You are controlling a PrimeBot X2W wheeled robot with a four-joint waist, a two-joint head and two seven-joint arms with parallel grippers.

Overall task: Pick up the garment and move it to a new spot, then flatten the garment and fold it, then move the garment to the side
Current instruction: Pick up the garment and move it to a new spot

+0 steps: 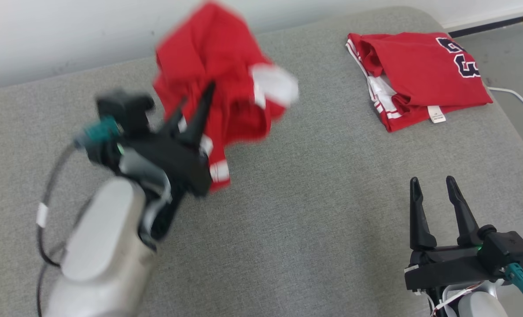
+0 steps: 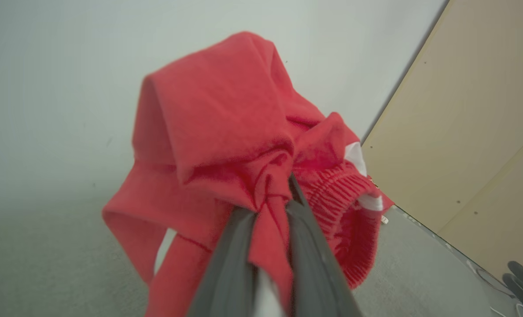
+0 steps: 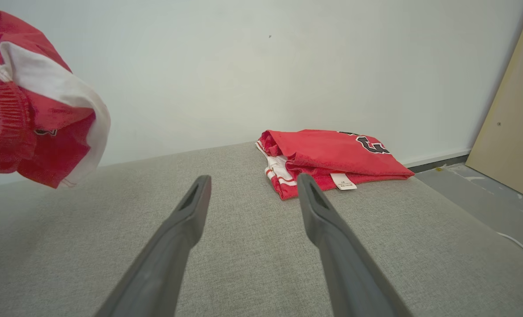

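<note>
A bunched red garment (image 1: 219, 66) with white trim hangs in the air above the grey padded surface (image 1: 314, 207), blurred by motion. My left gripper (image 1: 197, 99) is shut on a fold of it; in the left wrist view the red garment (image 2: 226, 145) is pinched between the two grey fingers (image 2: 305, 237) and drapes around them. The same garment (image 3: 32, 110) shows at the upper left of the right wrist view. My right gripper (image 1: 433, 182) stands open low at the right, nothing between its fingers (image 3: 191, 207), pointing across the surface.
A second red garment (image 1: 420, 75) with a dark number lies folded at the far right of the surface, also seen as a folded garment (image 3: 332, 160) ahead of the right gripper. A white wall (image 3: 244, 66) runs behind. A beige board (image 2: 473, 132) and a white cable (image 1: 517, 99) lie off the right edge.
</note>
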